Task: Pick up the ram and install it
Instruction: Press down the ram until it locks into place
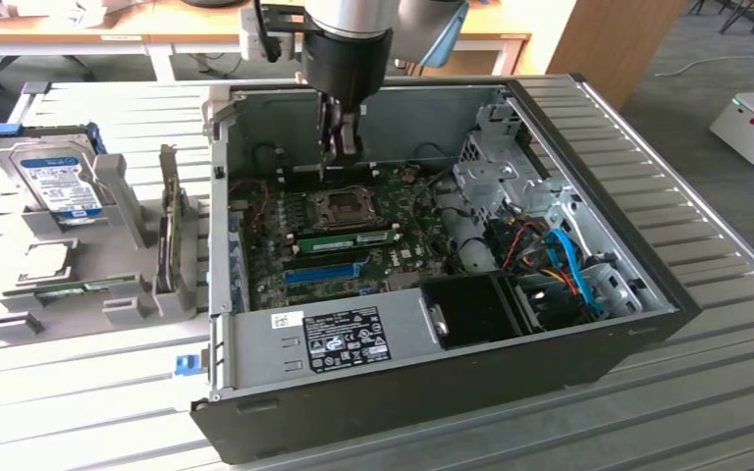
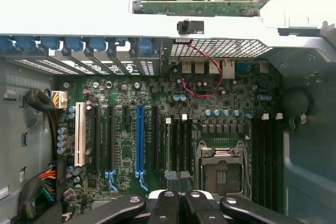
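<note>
The ram [image 1: 350, 238] is a long, thin green stick with small dark chips along its face. It stands on edge in the motherboard, just beside the CPU socket [image 1: 347, 206], between the socket and the blue slot [image 1: 323, 271]. From the exterior view I cannot tell whether it is pressed fully home.

I count one green stick on the board near the socket, one CPU socket and one long blue slot. One hard drive [image 1: 60, 182] with a blue label stands well apart from the socket, outside the computer case [image 1: 482, 392], towards the exterior view's left.

My arm comes straight down into the open case, wrist vertical. My claw [image 1: 342, 137] hangs above the board, high over the ram slots on the ram's side of the socket, clear of the stick and not touching it. My fingers are drawn narrow, close together, and I see nothing gripped between them.

In the wrist view my claw [image 2: 177, 176] points down at the board, its patterned fingertips [image 2: 171, 174] pressed side by side. They sit near the CPU socket [image 2: 220, 169], over the dark slots that run between the socket and the blue slot [image 2: 139, 140].
</note>
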### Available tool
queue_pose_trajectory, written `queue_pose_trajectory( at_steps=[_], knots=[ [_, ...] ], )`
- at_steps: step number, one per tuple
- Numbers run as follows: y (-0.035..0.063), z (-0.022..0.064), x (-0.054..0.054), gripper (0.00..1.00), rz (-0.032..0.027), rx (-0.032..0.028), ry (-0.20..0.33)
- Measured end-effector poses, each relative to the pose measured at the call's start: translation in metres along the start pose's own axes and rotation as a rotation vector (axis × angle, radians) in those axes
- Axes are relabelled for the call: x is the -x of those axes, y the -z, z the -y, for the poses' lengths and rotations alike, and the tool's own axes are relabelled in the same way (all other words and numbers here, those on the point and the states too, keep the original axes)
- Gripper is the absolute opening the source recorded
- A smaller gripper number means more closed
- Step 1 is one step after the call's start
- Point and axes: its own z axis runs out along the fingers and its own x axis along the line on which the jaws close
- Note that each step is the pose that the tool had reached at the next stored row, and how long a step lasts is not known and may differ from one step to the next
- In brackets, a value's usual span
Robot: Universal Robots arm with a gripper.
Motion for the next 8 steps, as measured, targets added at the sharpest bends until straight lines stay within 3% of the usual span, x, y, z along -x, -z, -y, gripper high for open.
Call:
queue_pose_trajectory(
  at_steps=[8],
  knots=[
    [0.0002, 0.0006, 0.0, 0.11, -0.0003, 0.0001, 0.0]
  ],
)
